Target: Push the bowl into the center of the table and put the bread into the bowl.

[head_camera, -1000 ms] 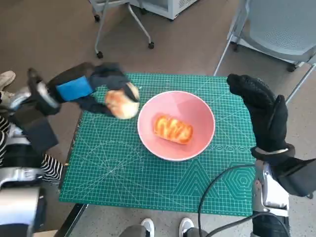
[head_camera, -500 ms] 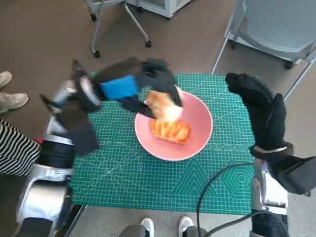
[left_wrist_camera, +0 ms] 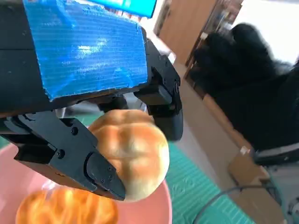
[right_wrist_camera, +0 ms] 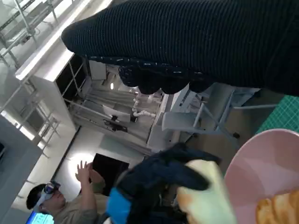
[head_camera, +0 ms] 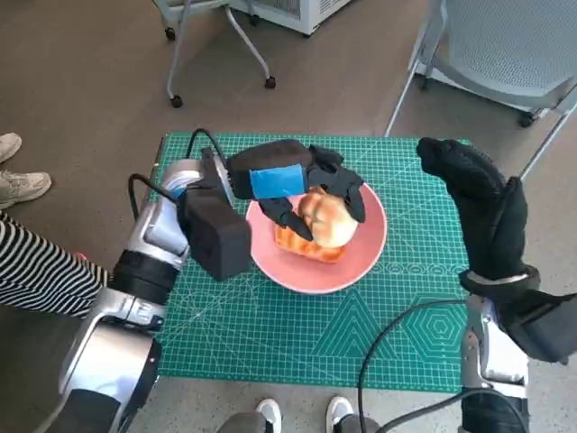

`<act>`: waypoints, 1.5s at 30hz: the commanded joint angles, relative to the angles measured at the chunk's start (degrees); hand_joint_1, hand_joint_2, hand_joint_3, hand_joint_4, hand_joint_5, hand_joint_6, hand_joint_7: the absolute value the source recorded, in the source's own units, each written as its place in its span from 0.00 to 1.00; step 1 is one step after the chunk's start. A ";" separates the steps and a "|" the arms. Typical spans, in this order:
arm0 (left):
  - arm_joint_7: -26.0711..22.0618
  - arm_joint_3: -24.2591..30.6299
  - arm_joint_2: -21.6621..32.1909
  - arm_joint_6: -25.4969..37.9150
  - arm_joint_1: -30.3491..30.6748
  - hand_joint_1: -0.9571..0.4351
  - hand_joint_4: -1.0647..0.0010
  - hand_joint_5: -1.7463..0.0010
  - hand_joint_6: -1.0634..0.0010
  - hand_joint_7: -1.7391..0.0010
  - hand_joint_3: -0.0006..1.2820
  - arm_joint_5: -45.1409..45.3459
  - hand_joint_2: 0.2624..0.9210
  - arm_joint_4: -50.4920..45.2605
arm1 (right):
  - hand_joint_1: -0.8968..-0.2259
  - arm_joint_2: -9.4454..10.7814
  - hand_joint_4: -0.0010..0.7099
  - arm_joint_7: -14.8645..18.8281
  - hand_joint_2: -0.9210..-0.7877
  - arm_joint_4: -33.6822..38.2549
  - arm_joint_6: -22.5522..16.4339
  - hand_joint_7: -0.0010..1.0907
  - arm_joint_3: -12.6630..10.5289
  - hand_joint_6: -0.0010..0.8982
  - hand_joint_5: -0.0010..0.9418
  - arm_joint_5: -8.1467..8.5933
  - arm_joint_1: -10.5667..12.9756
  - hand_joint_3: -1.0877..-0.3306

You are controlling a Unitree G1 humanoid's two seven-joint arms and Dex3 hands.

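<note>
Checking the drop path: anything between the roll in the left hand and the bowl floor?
Partly. The left hand holds the round roll over the pink bowl, and a glazed pastry already lies in the bowl under it. The roll would likely land on or against that pastry. Nothing else visible is in the way; the right hand is off beside the bowl.

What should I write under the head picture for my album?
Blue-taped black left hand holds a round golden bread roll over the pink bowl.
</note>
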 commanded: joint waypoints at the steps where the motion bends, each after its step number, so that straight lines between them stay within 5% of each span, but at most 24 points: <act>1: 2.10 -0.24 0.00 -2.32 -0.15 0.59 0.66 0.97 0.59 0.91 0.01 1.43 0.79 -0.15 | 0.28 -0.02 0.30 -0.59 0.00 -0.33 0.60 0.57 -0.45 0.08 0.00 0.46 1.73 0.49; 16: 6.94 0.46 0.78 -6.17 0.03 0.50 0.71 1.00 0.58 0.96 0.00 2.78 0.77 1.60 | 0.28 0.06 0.31 -1.18 0.00 -0.71 0.69 0.56 -0.40 0.09 0.00 0.41 2.12 0.49; 27: 4.83 6.80 -0.73 -4.19 2.33 0.46 0.74 1.00 0.60 0.97 0.00 -8.47 0.79 1.65 | 0.29 -0.06 0.30 -1.77 0.00 -0.82 0.08 0.55 -0.68 0.09 0.00 -0.14 1.95 0.50; 35: 1.86 15.34 -5.70 4.91 6.70 0.36 0.76 1.00 0.61 0.98 0.03 -25.30 0.93 -3.17 | 0.31 -0.42 0.30 -2.78 0.00 -2.11 0.31 0.54 -1.38 0.10 0.00 -0.13 0.93 0.50; 45: 10.38 20.14 -14.27 18.64 18.65 0.23 0.84 1.00 0.70 0.99 0.25 -37.66 1.00 -24.13 | 0.33 -0.07 0.29 -5.34 0.00 -4.44 0.88 0.52 -1.46 0.10 0.00 -1.09 -0.99 0.50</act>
